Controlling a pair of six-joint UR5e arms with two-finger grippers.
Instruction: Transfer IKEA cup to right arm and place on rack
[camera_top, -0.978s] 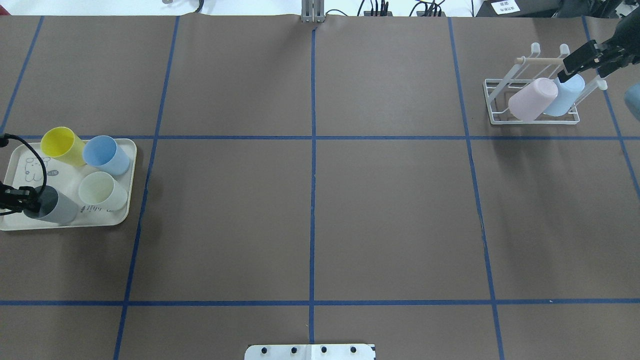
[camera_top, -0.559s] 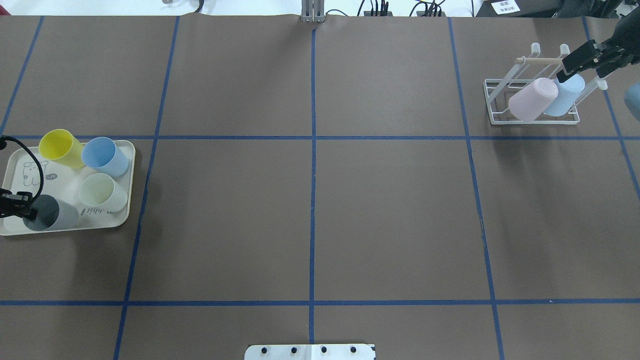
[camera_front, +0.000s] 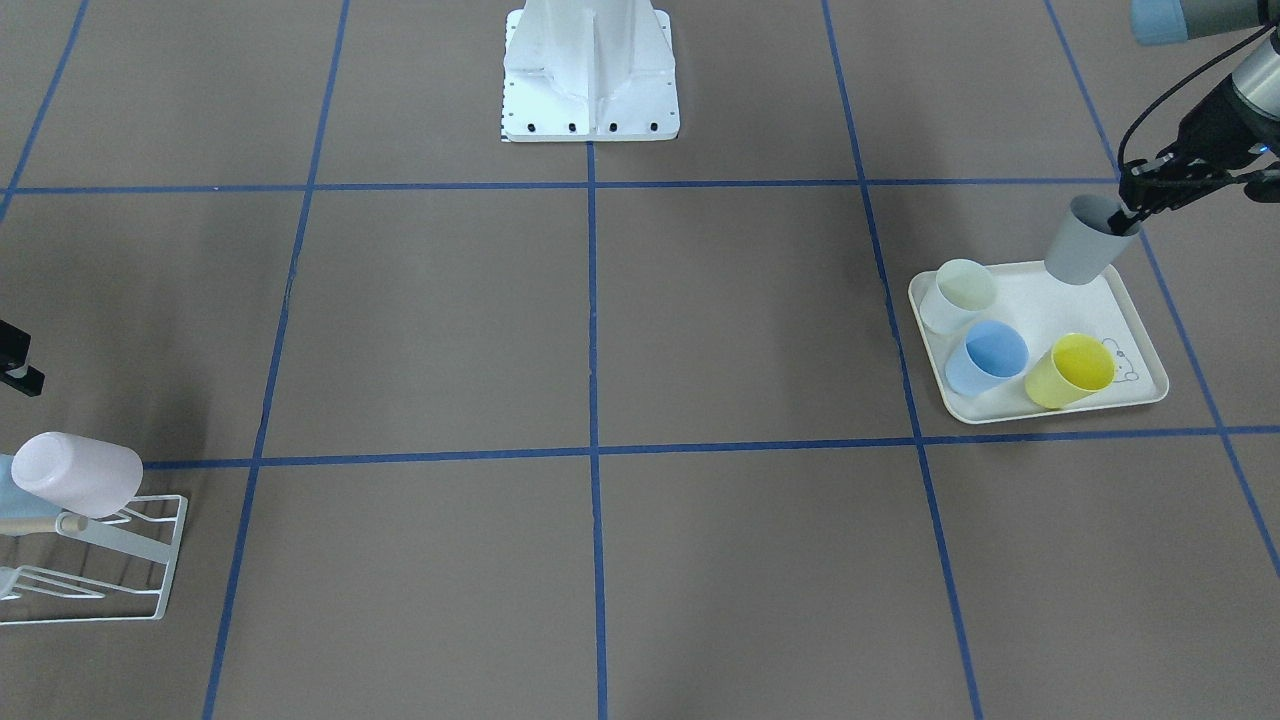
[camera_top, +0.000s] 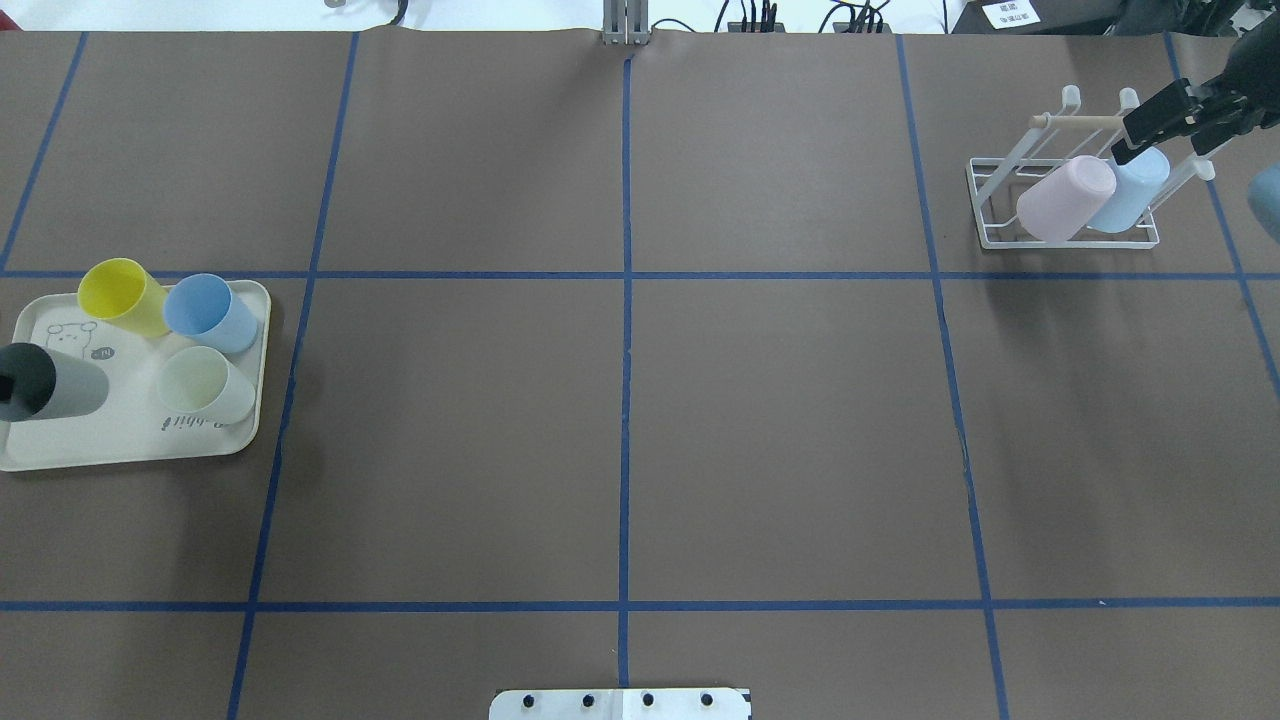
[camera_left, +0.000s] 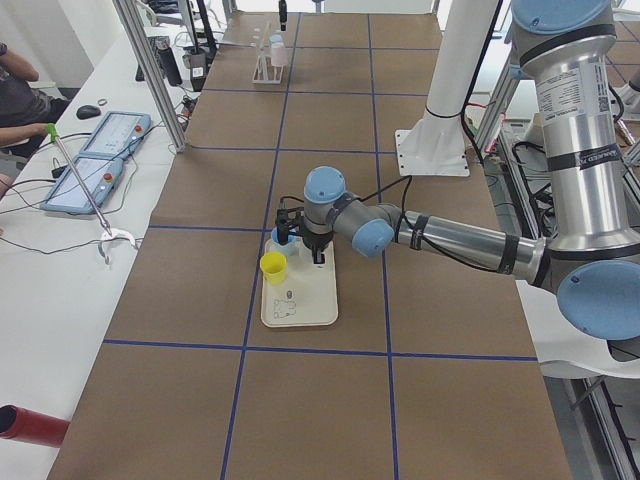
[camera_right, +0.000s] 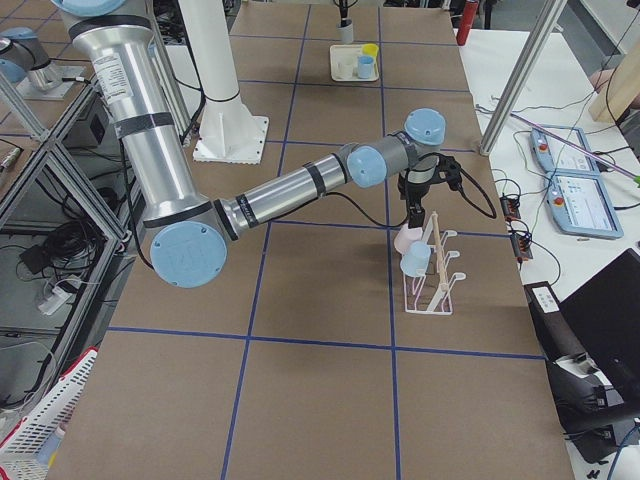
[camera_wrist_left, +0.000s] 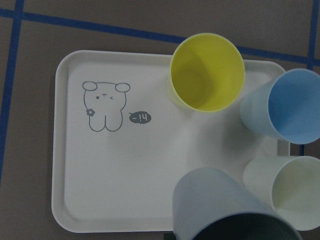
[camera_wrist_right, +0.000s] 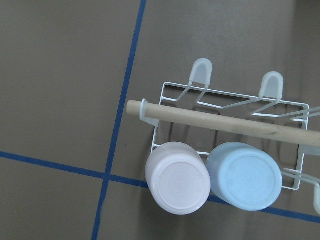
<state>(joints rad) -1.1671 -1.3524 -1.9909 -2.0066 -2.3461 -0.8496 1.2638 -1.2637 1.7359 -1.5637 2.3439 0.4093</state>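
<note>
My left gripper (camera_front: 1132, 212) is shut on the rim of a grey cup (camera_front: 1083, 247) and holds it tilted just above the near corner of the cream rabbit tray (camera_front: 1045, 318). In the overhead view the grey cup (camera_top: 55, 382) sits at the left edge and the gripper is cut off. The left wrist view shows the grey cup (camera_wrist_left: 225, 207) over the tray (camera_wrist_left: 125, 175). My right gripper (camera_top: 1165, 135) is open and empty above the white wire rack (camera_top: 1000, 205), which holds a pink cup (camera_top: 1065, 197) and a light-blue cup (camera_top: 1135, 190) upside down.
On the tray stand a yellow cup (camera_top: 120, 295), a blue cup (camera_top: 210, 310) and a pale cup (camera_top: 205, 385). The rack's wooden rod (camera_wrist_right: 225, 122) runs above both racked cups. The robot base plate (camera_front: 590, 70) is at the table's middle edge.
The left gripper has lifted the grey cup off the tray. The tray shifted slightly. The right gripper has barely moved.
</note>
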